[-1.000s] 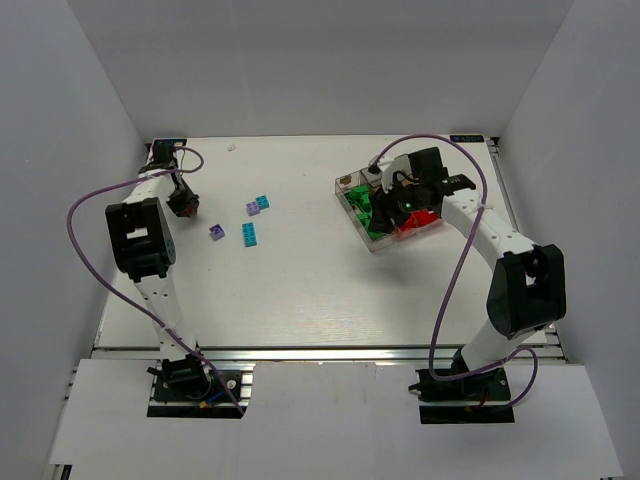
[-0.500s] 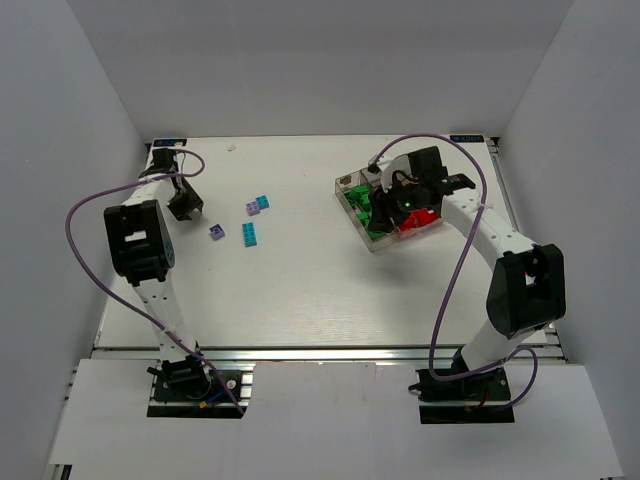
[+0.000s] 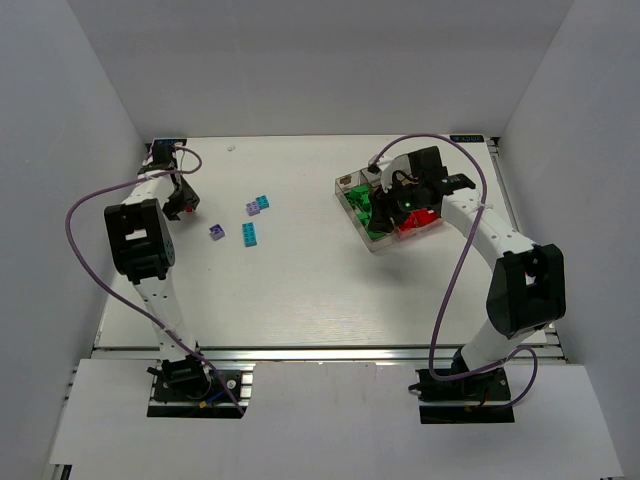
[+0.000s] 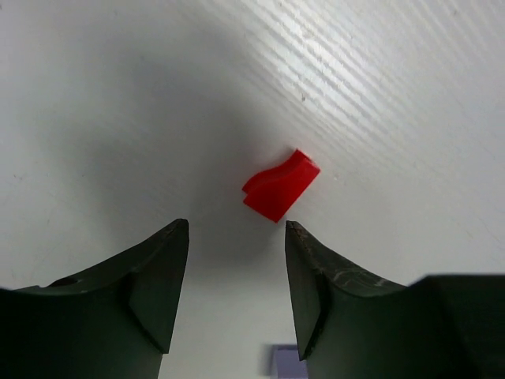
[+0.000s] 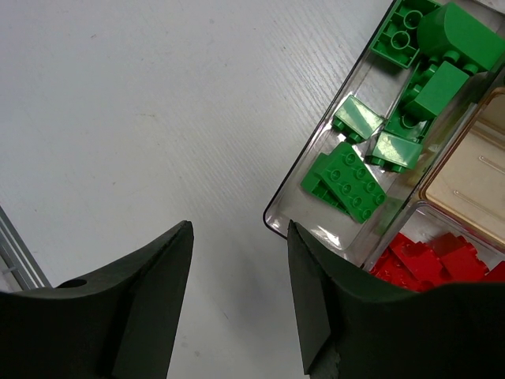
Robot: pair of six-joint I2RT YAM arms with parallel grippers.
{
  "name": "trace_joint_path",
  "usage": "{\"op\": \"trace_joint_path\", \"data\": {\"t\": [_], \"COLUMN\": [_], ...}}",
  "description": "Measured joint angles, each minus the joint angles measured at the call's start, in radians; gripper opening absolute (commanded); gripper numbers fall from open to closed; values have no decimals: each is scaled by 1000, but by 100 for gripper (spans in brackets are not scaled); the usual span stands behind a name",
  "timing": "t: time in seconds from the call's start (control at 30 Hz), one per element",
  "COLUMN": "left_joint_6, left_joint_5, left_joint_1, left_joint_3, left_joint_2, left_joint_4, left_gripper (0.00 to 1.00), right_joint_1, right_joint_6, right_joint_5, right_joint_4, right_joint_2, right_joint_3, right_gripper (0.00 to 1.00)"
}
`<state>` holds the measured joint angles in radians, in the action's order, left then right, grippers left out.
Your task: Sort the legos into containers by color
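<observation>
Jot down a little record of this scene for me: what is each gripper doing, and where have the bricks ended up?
Left gripper: open, empty; a red brick lies on the table just ahead
Right gripper: open, empty, over an edge of the tray
Tray contents: green bricks in the long section, red bricks in a neighbouring one
Loose on table: two cyan bricks, two purple bricks

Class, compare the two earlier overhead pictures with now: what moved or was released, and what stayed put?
The left gripper edged slightly right, then back left. Its fingers stand open, the red brick lying on the table just beyond them; whether it was just released cannot be told. The right gripper, the tray, the purple bricks and the cyan bricks stayed put.
</observation>
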<state>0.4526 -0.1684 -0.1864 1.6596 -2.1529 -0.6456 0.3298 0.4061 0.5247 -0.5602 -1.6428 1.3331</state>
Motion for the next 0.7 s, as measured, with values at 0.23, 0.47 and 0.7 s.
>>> {"op": "trace_joint_path", "data": {"t": [0.23, 0.47, 0.7], "left_joint_6": [-16, -25, -26], "left_joint_5": [-15, -15, -15], "left_joint_1": [0, 0, 0], "left_joint_3": [30, 69, 90], "left_joint_2": [-40, -68, -84], "left_joint_4": [22, 37, 52], "left_gripper": [58, 59, 61], "right_joint_1": [0, 0, -1], "right_joint_6": [7, 18, 21], "right_joint_5": [-3, -6, -6], "right_joint_4": [0, -5, -15], "right_joint_2": [0, 0, -6], "right_joint_3": [-2, -2, 2], "right_gripper": [57, 57, 57]}}
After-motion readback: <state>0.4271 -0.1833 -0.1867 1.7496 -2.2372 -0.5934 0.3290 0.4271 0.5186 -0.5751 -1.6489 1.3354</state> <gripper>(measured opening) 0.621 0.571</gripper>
